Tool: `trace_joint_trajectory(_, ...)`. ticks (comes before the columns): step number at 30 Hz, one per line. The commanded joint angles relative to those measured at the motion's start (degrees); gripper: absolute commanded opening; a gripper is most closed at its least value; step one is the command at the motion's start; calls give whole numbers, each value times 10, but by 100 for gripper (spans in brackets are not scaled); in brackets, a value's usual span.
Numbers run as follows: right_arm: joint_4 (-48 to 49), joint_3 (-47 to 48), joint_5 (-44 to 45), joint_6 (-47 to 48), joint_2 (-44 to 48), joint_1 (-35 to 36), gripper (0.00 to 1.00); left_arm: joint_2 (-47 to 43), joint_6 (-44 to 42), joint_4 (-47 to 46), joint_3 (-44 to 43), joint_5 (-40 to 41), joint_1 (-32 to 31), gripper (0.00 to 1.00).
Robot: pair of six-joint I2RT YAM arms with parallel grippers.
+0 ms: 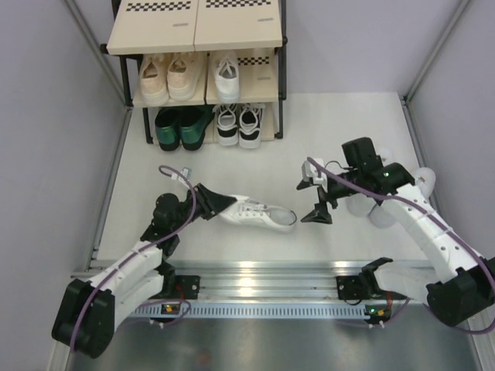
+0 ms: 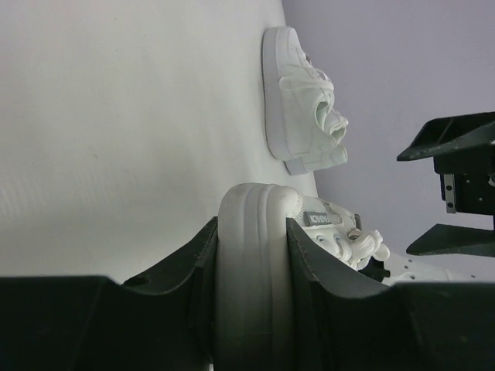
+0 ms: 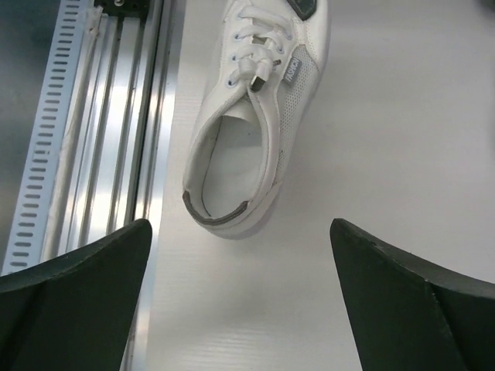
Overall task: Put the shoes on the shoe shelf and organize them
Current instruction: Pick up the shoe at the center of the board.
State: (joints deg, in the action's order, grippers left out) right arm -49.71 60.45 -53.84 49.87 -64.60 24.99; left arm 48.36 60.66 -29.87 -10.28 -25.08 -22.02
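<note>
Large white sneaker (image 1: pixel 259 215) held above desk (image 1: pixel 255 166), near middle, between arms: toe leftward, heel rightward. Low-top, white laces, thick ribbed white sole, perforated side panel, small grey side tag, grey heel trim.
Left fingers (image 1: pixel 210 202) half-closed, pinching its toe from both sides.
Right fingers (image 1: pixel 315 207) spread wide, holding nothing, just beyond heel.
Second white sneaker (image 2: pixel 303 108) by right wall.
Shoe shelf (image 1: pixel 193 35) at far edge: beige pair (image 1: pixel 170 76) and single small white sneaker (image 1: pixel 227 76) on middle board; dark green pair (image 1: pixel 182 127) and black-and-white pair (image 1: pixel 238 124) on bottom.
</note>
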Motion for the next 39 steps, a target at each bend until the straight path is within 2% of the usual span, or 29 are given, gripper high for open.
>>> trace_joint_trajectory(1,-53,-36,-52,147,41,13,99,24,10,-53,-38,-123,25,0)
trace_joint_trajectory(2,-68,-45,-55,222,47,22,99,32,16,-52,-45,-132,28,0)
trace_joint_trajectory(3,-91,-52,-55,250,50,26,99,47,17,-46,-51,-141,33,0)
trace_joint_trajectory(6,-77,-66,-31,252,59,59,99,69,22,-45,-72,-169,37,0)
trace_joint_trajectory(10,20,-71,48,160,63,100,99,77,22,-40,-87,-176,40,0)
trace_joint_trajectory(17,54,-68,72,91,73,117,98,85,39,-41,-86,-180,44,0)
trace_joint_trajectory(21,73,-46,82,19,49,133,97,97,67,-86,-71,-188,48,0)
trace_joint_trajectory(28,96,-26,71,-125,15,134,99,83,33,-53,-86,-189,51,0)
trace_joint_trajectory(34,128,-10,124,-245,27,124,100,79,33,-55,-88,-186,51,0)
trace_joint_trajectory(39,127,10,125,-300,35,102,99,89,30,-56,-96,-191,53,0)
